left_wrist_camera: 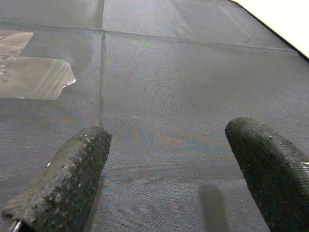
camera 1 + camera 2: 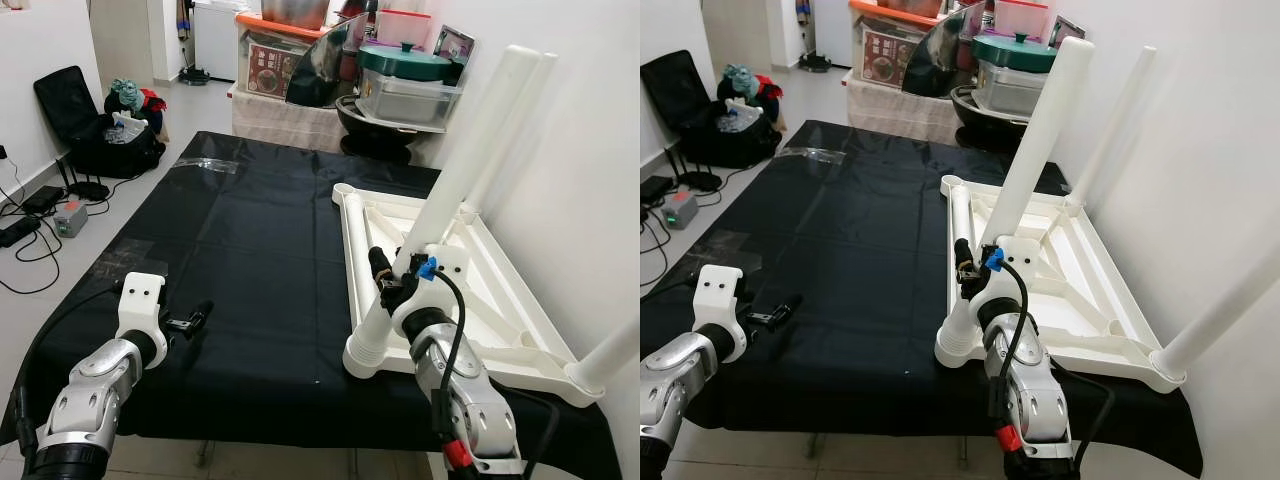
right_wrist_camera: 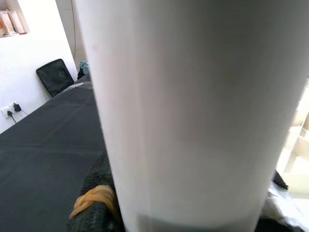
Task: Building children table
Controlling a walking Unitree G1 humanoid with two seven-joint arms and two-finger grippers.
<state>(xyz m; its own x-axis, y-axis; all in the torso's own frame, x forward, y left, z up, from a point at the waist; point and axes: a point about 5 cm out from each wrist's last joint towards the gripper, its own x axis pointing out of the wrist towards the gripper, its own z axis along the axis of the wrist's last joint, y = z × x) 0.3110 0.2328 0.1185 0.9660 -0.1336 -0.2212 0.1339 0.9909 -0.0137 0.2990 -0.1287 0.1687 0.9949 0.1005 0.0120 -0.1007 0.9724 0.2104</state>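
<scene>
Three long white plastic table legs [image 2: 470,160] stick up from the upside-down white plastic table frame [image 2: 480,290] on the black-covered tabletop [image 2: 250,260]. Right end effector [image 2: 392,285] is clenched low on one — stiff, light, slippery-looking. Left end effector [image 2: 190,321] hangs released.

I'm looking down on the black-covered table [image 2: 860,250], and the white children's table top [image 2: 1060,290] lies upside down along its right edge. My right gripper [image 2: 965,268] is clamped round a white leg [image 2: 1035,140] that slants up out of the near left corner socket [image 2: 955,345]. A second leg [image 2: 1110,120] rises at the far right corner, a third [image 2: 1225,310] juts out at the near right corner. My left gripper [image 2: 780,312] hovers low near the table's near left edge; its fingers are parted.
</scene>
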